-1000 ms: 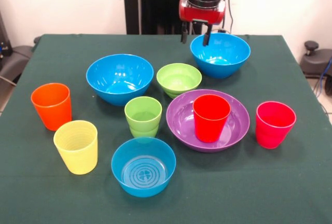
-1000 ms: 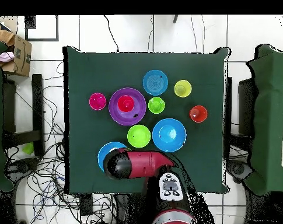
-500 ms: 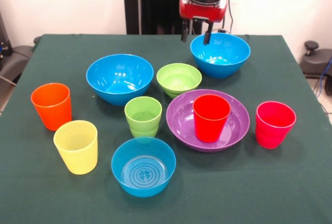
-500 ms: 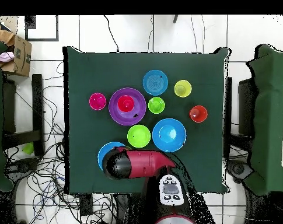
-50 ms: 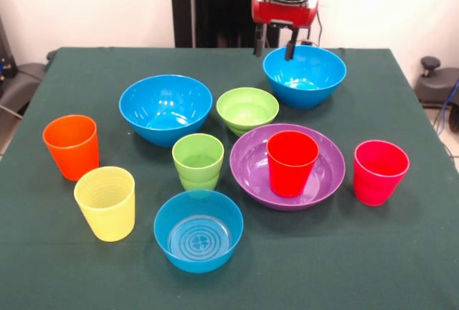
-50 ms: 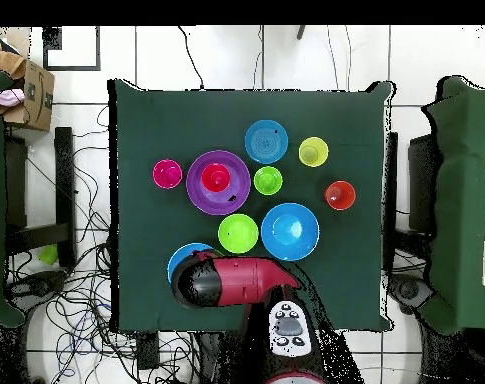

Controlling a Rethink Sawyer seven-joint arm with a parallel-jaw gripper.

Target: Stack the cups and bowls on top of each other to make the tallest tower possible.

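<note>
My gripper (image 5: 274, 46) hangs open and empty over the far rim of a large blue bowl (image 5: 307, 74); in the overhead view the arm's head (image 6: 202, 283) covers it. A second large blue bowl (image 5: 166, 107) and a small green bowl (image 5: 247, 107) sit mid-table. The red cup (image 5: 292, 161) stands in the purple bowl (image 5: 251, 168). Orange (image 5: 71, 146), yellow (image 5: 106, 202), light green (image 5: 198, 159) and pinkish-red (image 5: 380, 171) cups stand alone. The small blue bowl (image 5: 199, 229) sits nearest the front. No tower shows.
Everything stands on a dark green table (image 5: 401, 260). In the overhead view a cardboard box (image 6: 31, 95) sits off the table's left side, and cables lie on the floor around the robot's base (image 6: 289, 330).
In the front view the gripper has risen a little and drifted slightly right, still open. No cup or bowl has moved.
</note>
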